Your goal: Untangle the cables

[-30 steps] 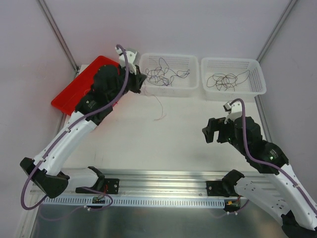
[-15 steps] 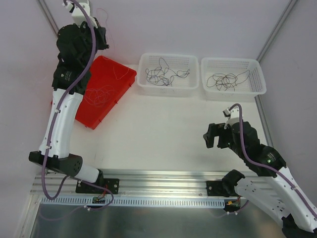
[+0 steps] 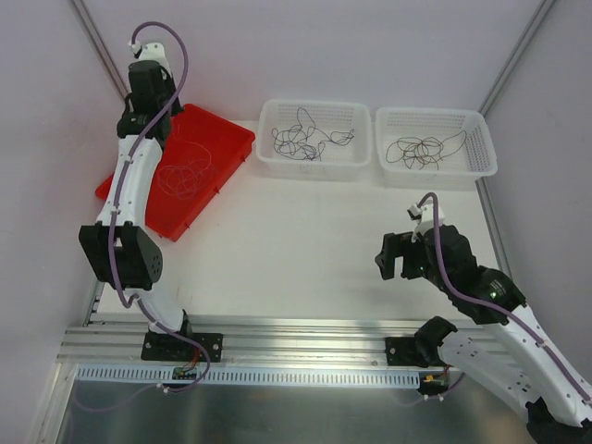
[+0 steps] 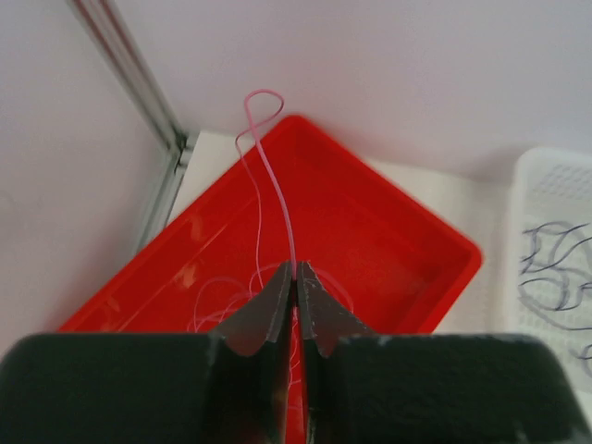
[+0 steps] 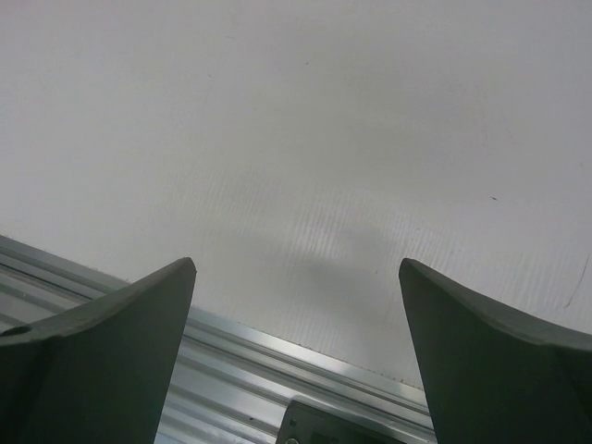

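Note:
My left gripper [image 3: 146,92] hangs high over the far left part of the red tray [image 3: 228,141], shut on a thin pink cable [image 4: 276,190]. That cable rises from the fingertips [image 4: 296,269] and curls into a small loop near the back wall. More pale pink cables [image 3: 183,172] lie coiled in the tray [image 4: 388,231]. Dark tangled cables [image 3: 302,140] fill the middle white basket [image 3: 314,104]; another dark tangle [image 3: 421,150] lies in the right basket [image 3: 431,112]. My right gripper [image 3: 392,258] is open and holds nothing over bare table [image 5: 296,266].
An aluminium rail [image 3: 296,331] runs along the near table edge, just below the right gripper [image 5: 231,342]. A metal post [image 4: 129,69] stands behind the tray's left corner. The middle basket's edge [image 4: 555,180] shows at the right of the left wrist view.
The left arm swung from the middle basket to high over the red tray, carrying the thin cable. The right gripper sank slightly and stayed open.

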### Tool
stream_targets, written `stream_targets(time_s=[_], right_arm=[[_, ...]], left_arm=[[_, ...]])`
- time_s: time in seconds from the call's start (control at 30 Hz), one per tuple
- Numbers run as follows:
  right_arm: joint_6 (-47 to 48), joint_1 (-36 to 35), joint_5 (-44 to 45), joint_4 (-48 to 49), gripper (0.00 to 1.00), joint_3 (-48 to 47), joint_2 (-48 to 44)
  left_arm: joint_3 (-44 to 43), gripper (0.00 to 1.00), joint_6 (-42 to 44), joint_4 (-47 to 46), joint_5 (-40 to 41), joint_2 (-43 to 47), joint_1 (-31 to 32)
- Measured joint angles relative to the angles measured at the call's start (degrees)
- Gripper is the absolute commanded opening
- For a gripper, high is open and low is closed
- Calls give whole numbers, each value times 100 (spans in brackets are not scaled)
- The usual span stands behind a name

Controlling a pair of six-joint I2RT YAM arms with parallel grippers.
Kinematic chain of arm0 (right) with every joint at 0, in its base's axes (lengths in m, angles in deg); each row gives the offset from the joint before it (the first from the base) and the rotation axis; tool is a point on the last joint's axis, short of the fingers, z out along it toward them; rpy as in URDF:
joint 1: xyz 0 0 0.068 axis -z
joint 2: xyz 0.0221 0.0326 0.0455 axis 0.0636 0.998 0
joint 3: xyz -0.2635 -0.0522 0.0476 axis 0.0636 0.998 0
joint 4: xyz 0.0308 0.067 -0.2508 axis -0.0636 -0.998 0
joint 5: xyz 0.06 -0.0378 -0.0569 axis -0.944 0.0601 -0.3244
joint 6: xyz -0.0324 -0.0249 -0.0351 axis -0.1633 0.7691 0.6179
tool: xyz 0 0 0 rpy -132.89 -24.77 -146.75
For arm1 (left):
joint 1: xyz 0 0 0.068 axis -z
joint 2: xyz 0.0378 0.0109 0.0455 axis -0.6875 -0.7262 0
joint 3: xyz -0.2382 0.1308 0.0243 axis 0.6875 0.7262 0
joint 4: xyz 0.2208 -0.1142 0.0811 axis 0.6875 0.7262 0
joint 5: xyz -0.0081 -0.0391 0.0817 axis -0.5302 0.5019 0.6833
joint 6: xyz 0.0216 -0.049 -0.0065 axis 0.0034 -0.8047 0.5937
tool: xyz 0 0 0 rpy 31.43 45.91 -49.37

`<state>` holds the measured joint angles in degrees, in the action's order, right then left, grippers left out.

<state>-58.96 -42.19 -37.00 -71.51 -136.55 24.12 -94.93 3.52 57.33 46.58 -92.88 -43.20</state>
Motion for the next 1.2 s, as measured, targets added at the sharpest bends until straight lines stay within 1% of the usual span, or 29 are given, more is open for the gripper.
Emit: stream_targets(time_s=[0.03, 0.07, 0.1, 0.13, 0.2, 0.23, 0.33, 0.37, 0.47, 0.57, 0.8, 1.07, 1.2], right_arm=[[0, 2, -28, -2, 97, 9, 46], [0, 4, -63, 0, 97, 11, 87], [0, 4, -98, 0, 97, 13, 136], [2, 4, -118, 0, 97, 13, 177], [0, 4, -160, 0, 97, 13, 216], [0, 4, -168, 0, 97, 13, 227], [-15, 4, -162, -2, 97, 13, 232], [-22, 4, -146, -4, 97, 13, 229], [-85, 4, -103, -22, 97, 13, 232], [-177, 4, -44, -129, 97, 13, 225], [-315, 4, 299, -568, 97, -28, -79], [-428, 4, 1252, -1255, 97, -693, -743], [-466, 4, 1707, -1475, 97, -892, -1187]], left_arm=[[155, 12, 13, -7, 37, -114, -44], [304, 20, 35, 7, 83, -238, -81], [437, 32, 50, -4, 120, -332, -114], [625, 55, 70, 0, 149, -433, -149], [1051, 73, 4, 57, 114, -557, -225], [1257, 83, -59, 116, 79, -568, -271], [1663, 92, -232, 229, -37, -527, -374], [1781, 97, -275, 251, -66, -457, -398], [2168, 99, -466, 354, -186, 0, -444], [2511, 99, -627, 474, -358, 758, -442], [3268, 99, -938, 894, -726, 3285, -437], [3729, 99, -1126, 1926, -1034, 5515, -437], [3991, 99, -1193, 2413, -1005, 6669, -415]])
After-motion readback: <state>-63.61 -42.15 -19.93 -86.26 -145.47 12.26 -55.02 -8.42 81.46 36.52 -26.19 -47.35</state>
